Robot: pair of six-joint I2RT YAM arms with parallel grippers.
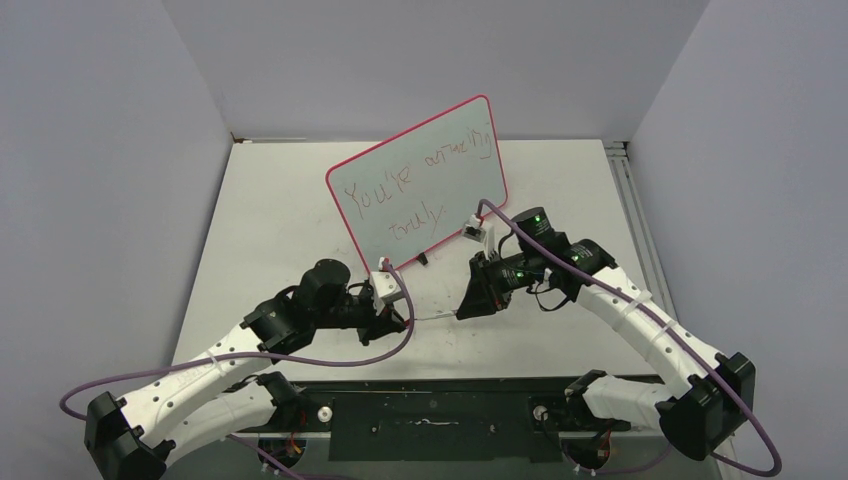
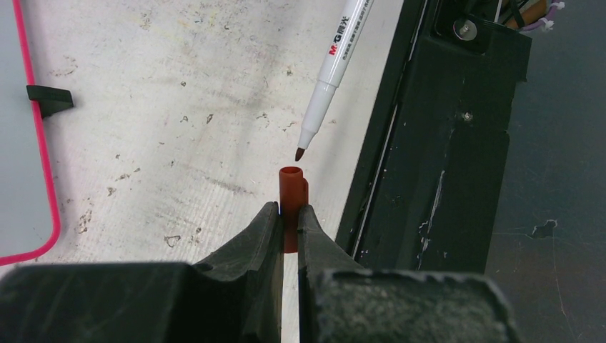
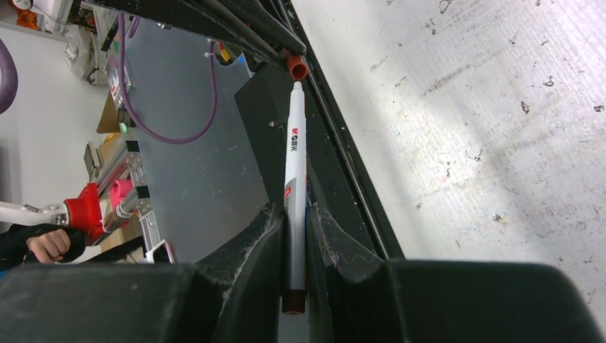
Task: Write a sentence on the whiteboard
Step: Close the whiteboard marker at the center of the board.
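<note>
The pale, scuffed table (image 1: 280, 220) carries the whiteboard (image 1: 462, 200), which stands propped up around the table's middle, its pink-red rim tilted so that the right corner rises toward the far edge. One black clip foot (image 1: 425, 258) shows under its lower rim.

The left hand (image 2: 287, 214) and the right hand (image 3: 294, 214) face each other near the near edge, about midway between the left and right edges, just in front of the board.

The right hand is clamped narrow on the white barrel of a marker (image 3: 294, 153), which points at the left hand. The left hand is pinched tight on the reddish-brown cap (image 2: 289, 187), open mouth toward the marker. The tip sits just short of that mouth, in line, not touching.

The sentence (image 1: 378, 190) runs across the board in two thin reddish-brown lines, "You're amazing" above "truly".
</note>
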